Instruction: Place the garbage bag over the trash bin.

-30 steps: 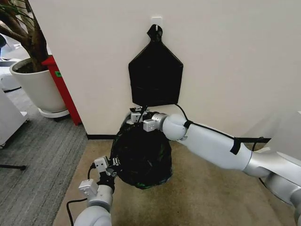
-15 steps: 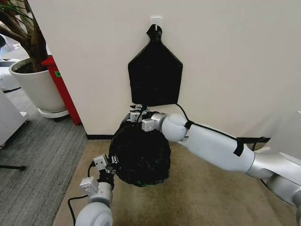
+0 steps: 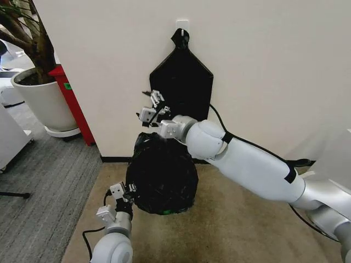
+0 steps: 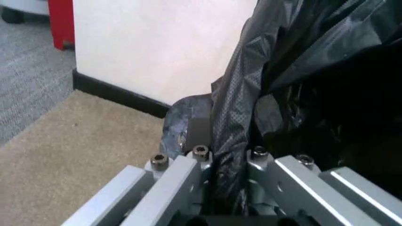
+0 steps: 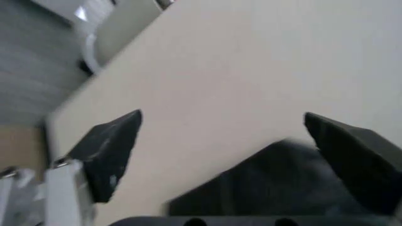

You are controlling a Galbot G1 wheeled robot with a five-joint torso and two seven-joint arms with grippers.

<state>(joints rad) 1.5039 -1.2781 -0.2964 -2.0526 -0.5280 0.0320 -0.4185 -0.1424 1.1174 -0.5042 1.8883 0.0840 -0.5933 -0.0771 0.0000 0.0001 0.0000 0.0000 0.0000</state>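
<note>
Garbage bag [image 3: 162, 178] draped over trash bin on beige carpet [image 3: 247, 230], close against wall [image 3: 263, 71]; bin itself hidden beneath film. Left claw [image 3: 125, 193] low at bag's near-left side, pinched tight on a fold of black film, confirmed in left wrist view [image 4: 229, 141]. Right claw [image 3: 152, 108] raised above bag before hanging black sheaf [image 3: 184, 90], fingers spread wide, holding nothing. Film judged thin, soft, glossy, very light; likely slippery and prone to tearing under hard pull. Best hold judged at bunched edge folds, never flat taut surface. Planter [image 3: 41, 101] well apart, left.
</note>
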